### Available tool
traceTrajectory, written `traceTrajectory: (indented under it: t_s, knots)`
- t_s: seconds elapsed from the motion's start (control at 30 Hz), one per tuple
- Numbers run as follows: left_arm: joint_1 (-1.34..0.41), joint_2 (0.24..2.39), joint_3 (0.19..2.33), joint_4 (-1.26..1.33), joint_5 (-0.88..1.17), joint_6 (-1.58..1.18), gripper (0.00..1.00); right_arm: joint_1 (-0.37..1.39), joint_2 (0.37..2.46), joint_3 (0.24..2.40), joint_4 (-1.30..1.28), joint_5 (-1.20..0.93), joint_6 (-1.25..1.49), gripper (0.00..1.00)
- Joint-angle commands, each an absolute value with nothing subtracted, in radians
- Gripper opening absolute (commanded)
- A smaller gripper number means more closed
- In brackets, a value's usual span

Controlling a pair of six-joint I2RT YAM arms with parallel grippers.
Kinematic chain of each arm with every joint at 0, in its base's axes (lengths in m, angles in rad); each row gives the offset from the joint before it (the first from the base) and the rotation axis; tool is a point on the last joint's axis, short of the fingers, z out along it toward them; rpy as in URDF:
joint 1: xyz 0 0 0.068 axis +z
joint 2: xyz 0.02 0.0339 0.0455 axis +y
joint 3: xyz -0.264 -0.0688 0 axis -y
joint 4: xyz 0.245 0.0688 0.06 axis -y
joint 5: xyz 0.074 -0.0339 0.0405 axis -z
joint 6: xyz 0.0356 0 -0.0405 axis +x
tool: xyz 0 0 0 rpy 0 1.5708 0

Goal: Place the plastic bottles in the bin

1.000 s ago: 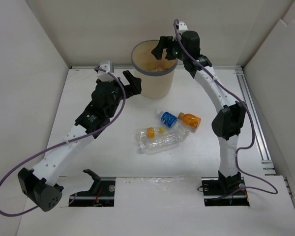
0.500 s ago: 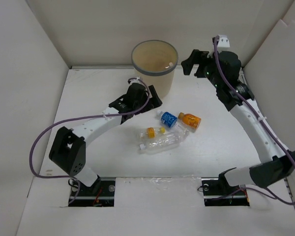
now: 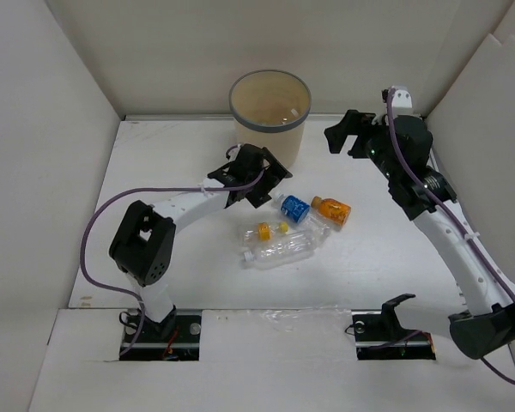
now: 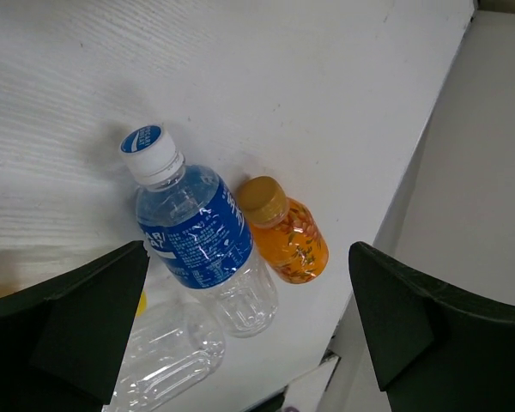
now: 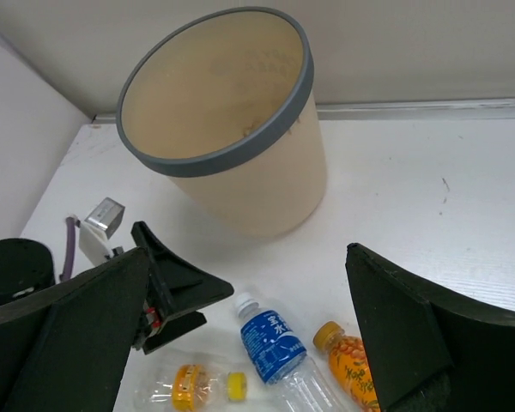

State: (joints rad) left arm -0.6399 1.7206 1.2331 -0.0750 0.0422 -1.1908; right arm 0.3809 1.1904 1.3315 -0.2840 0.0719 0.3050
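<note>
Over the last second the right gripper [image 3: 342, 133] has left its place above the bin [image 3: 273, 153] and drawn off to the bin's 3 o'clock, well apart from it. The left gripper [image 3: 266, 180] has swung from the bin's 9 o'clock side to its 6 o'clock, close to the bottles. Both pincers stand wide and hold nothing.

The bin stands upright at the table's [image 3: 154, 180] 12 o'clock edge. Four plastic bottles [image 3: 302, 225] lie in a cluster at 6 o'clock from it. A blue-label bottle [image 3: 293, 208] with a white cap is just beside the left gripper. An orange bottle [image 3: 333, 209] lies at its 3 o'clock and a small yellow-capped bottle [image 3: 264, 230] at its 7 o'clock. A larger clear bottle [image 3: 279, 249] lies nearest the arm bases. In the left wrist view the blue-label and orange bottles lie side by side, framed by the spread fingers [image 4: 69, 335].
</note>
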Motion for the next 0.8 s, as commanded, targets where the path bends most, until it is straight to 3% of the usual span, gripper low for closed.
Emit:
traceTrajectory:
  t_s: [0.0,0.2,0.33,0.57,0.63,0.77]
  knots:
    - [-0.641,1.761,1.317,-0.126,0.028,-1.295,0.98,0.391,1.141,1.324,-0.244,0.071,0.319,1.0]
    - [-0.641,1.815,1.318,-0.16,0.009,-1.324,0.97,0.391,1.091,1.292,-0.225,0.042,0.328,1.0]
    - [-0.632,1.861,1.318,-0.149,0.0,-1.333,0.87,0.391,1.063,1.269,-0.202,0.023,0.328,1.0]
    - [-0.623,1.968,1.347,-0.112,0.041,-1.333,0.85,0.391,1.023,1.237,-0.193,0.012,0.328,1.0]
    - [-0.623,1.988,1.356,-0.112,0.041,-1.333,0.81,0.391,1.014,1.226,-0.193,0.012,0.328,1.0]
    - [-0.614,2.008,1.356,-0.094,0.051,-1.342,0.57,0.391,1.003,1.216,-0.193,0.012,0.328,1.0]
